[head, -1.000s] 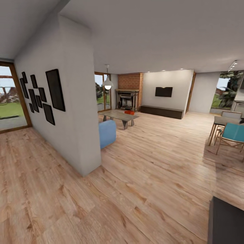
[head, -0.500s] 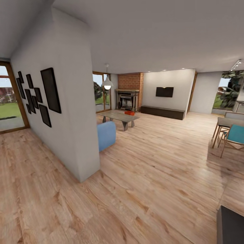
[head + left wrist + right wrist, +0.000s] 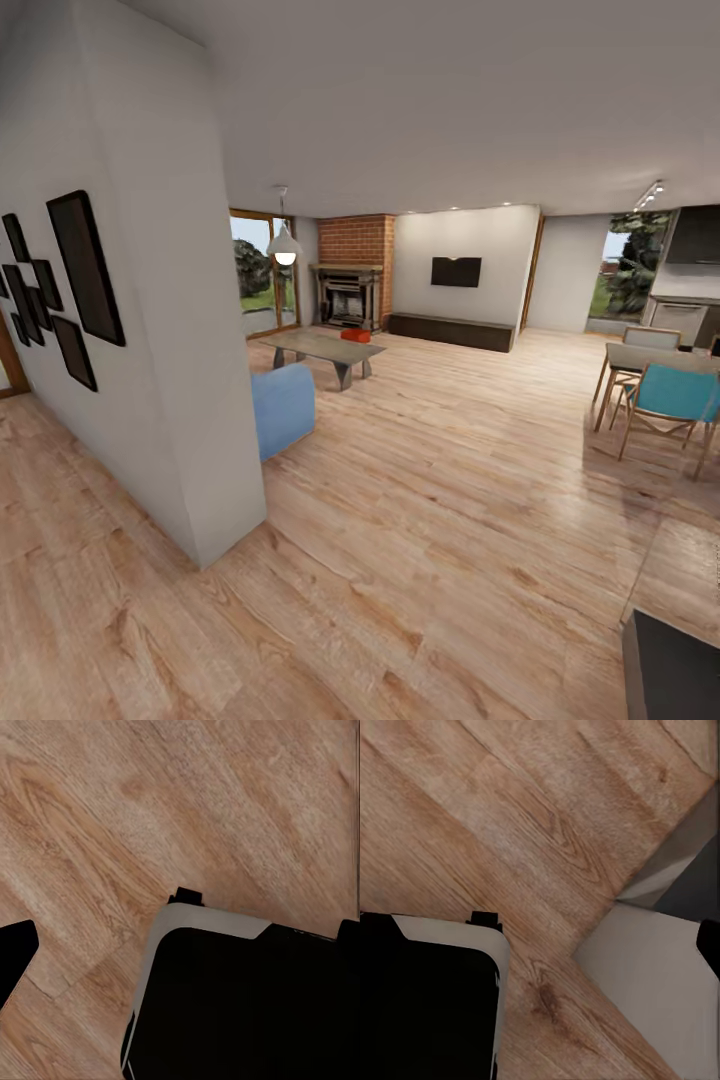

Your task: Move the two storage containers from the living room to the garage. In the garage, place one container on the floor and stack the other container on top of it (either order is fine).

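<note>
The robot stands on the light wood-plank floor (image 3: 430, 520) at the near end of an open space, looking across toward the living room, where a brick fireplace (image 3: 350, 295) fills the far corner. Just in front of that fireplace, beyond the low grey bench (image 3: 322, 348), sits a small orange-red shape, one storage container (image 3: 355, 335); whether the second bin is tucked beside or behind it is too small to tell from here. A white partition wall (image 3: 170, 380) hung with dark picture frames (image 3: 85, 270) juts in close on the left, with the end of a blue sofa (image 3: 282, 408) just past its corner. On the right stand a dining table (image 3: 655, 357) and a teal chair (image 3: 672, 392). The wrist cameras point down at plank flooring and dark parts of the robot's own body, so I cannot tell whether either hand is apart or together. The risk from here is mostly in the drive: cutting the corner too tightly could clip the partition wall or the sofa end, and a direct line to the container runs into the bench, so the approach probably needs to swing around it.
</note>
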Motion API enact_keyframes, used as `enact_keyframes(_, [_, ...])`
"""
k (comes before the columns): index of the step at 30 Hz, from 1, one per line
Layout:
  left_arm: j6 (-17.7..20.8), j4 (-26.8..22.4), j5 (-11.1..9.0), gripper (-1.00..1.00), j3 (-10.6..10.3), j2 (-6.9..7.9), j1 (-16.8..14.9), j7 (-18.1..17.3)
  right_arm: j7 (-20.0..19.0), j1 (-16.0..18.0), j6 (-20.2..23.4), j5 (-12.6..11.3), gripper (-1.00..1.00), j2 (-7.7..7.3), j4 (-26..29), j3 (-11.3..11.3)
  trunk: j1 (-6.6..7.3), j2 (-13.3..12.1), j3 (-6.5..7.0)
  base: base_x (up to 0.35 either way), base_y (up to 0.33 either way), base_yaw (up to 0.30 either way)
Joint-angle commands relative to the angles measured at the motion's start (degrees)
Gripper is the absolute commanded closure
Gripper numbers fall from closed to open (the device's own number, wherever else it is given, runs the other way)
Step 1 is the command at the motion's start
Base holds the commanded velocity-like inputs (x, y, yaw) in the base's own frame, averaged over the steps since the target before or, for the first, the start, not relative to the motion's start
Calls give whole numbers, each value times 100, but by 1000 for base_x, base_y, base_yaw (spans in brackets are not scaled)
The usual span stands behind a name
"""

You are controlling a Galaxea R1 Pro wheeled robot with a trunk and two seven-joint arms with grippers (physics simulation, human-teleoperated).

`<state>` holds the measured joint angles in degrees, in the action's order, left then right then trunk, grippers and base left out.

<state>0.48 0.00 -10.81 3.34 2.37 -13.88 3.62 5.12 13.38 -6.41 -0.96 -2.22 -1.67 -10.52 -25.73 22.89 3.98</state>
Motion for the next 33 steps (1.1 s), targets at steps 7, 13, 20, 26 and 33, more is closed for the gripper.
enact_keyframes(7, [5,0,-18,-100,31,0,0,7,16,6,-27,-10,-100,2,-18,-38,-5,3,13,323,0,-241])
enact_keyframes(13, [5,1,-18,-100,30,0,0,7,16,6,-27,-10,-100,2,-18,-38,-5,3,27,323,0,-241])
enact_keyframes(20, [12,0,-18,-100,29,0,0,7,16,6,-27,-10,-100,0,-18,-38,-5,3,42,323,0,-244])
enact_keyframes(26, [22,0,-18,-100,29,0,0,7,16,6,-20,10,-100,2,-18,-38,-5,3,48,323,0,-150])
enact_keyframes(33, [30,0,-18,-100,32,0,0,7,16,6,-15,24,-100,2,-18,-38,-5,3,48,323,0,-13])
